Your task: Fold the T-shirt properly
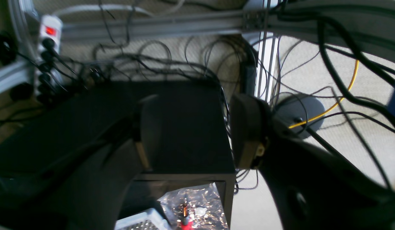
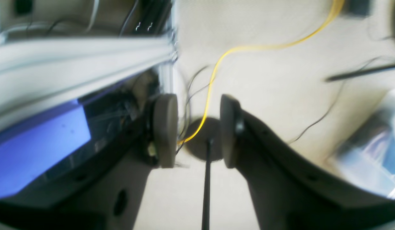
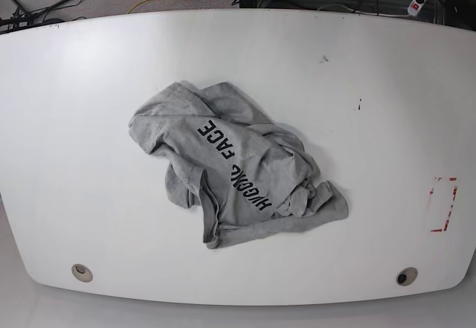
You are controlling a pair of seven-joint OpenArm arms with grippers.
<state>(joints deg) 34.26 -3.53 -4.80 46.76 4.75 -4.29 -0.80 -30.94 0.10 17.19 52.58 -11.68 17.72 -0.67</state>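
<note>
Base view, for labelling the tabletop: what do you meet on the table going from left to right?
Left grommet hole → crumpled T-shirt → small dark speck → small reddish mark → right grommet hole → red dashed marking.

You are in a robotics lab or test room, not a home. A bare white table (image 3: 89, 82) sits over beige carpet strewn with loose black cables (image 1: 171, 60), a yellow cable (image 2: 248, 48) and a power strip (image 1: 49, 41) with a lit red switch. Aluminium frame rails (image 1: 152, 27) and a black equipment box (image 1: 184, 127) stand by the table, with red tape marks (image 3: 445, 203) on its top.
</note>
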